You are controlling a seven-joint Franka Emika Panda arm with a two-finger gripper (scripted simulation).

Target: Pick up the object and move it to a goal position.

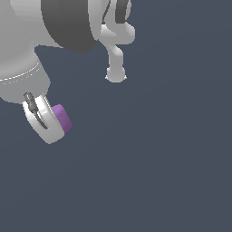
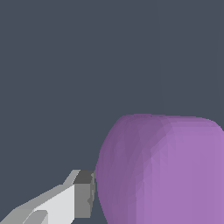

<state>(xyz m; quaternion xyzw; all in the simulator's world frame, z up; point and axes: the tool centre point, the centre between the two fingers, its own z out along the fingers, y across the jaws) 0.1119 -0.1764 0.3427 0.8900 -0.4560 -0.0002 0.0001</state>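
One purple block is the only loose thing here, and it sits pinched in the claw, pressed against the inner face of the white finger that hides part of it in the exterior view. The wrist view confirms contact on one side: a grey pad lies flat against the block's rounded flank, while the opposite finger falls outside that picture, so I judge the grip as closed on the block from one visible contact plus the way the block hangs beside the finger. Around the block the background is a plain dark slate field, with no shadow or edge to show whether the block rests on a worktop or is lifted clear; I cannot tell which. No goal marker shows in either view. The flat-sided pinch probably keeps the soft-edged block from rolling out during the carry.
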